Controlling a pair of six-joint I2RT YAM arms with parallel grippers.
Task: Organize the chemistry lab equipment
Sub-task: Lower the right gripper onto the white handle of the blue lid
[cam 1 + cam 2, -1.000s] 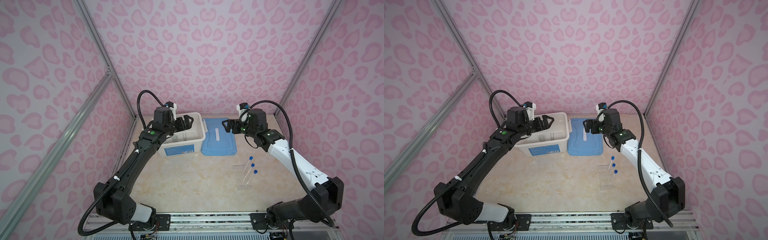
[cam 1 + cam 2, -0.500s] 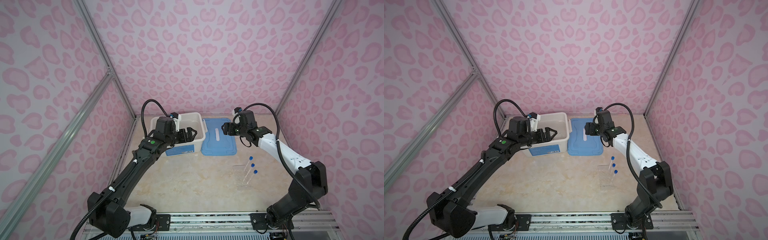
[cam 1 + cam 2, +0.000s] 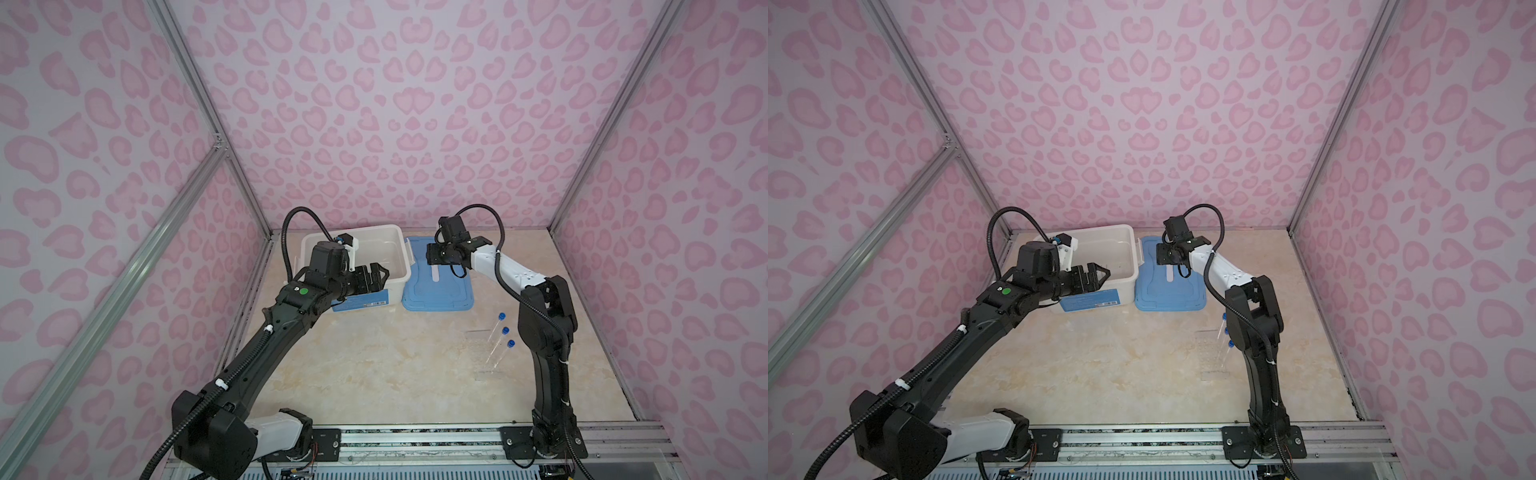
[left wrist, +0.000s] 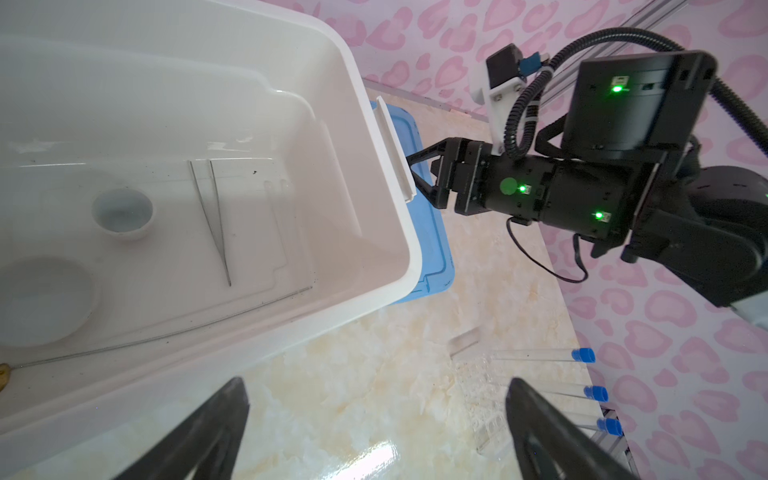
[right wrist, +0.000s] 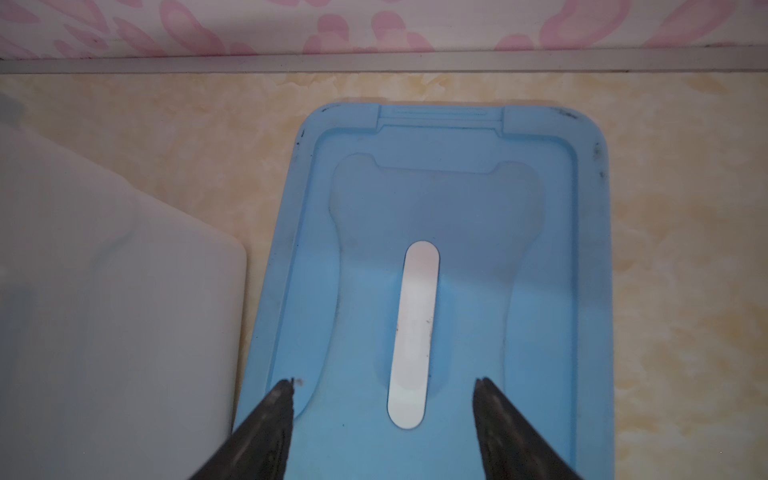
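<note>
Clear blue-capped tubes (image 3: 500, 345) lie at the rack (image 4: 484, 386) on the table (image 3: 395, 365), apart from the bin (image 3: 353, 227): light, slick, probably brittle, so pinch mid-shaft gently; left gripper (image 4: 376, 380) and right gripper (image 5: 382, 380) both spread, empty.

I'm driving in a robot test booth: pink-print walls (image 3: 395, 104), aluminium framing (image 3: 193, 83), mounting rail (image 3: 415, 444) along the frame's bottom.

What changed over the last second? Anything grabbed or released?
The left gripper, open, pulled back from over the middle of the white plastic bin toward its front wall. The right arm folded its elbow upward, carrying the open right gripper slightly toward the bin over the flat blue plastic lid. Nothing grabbed or released. Bin, lid and the three clear blue-capped tubes stayed put.
</note>
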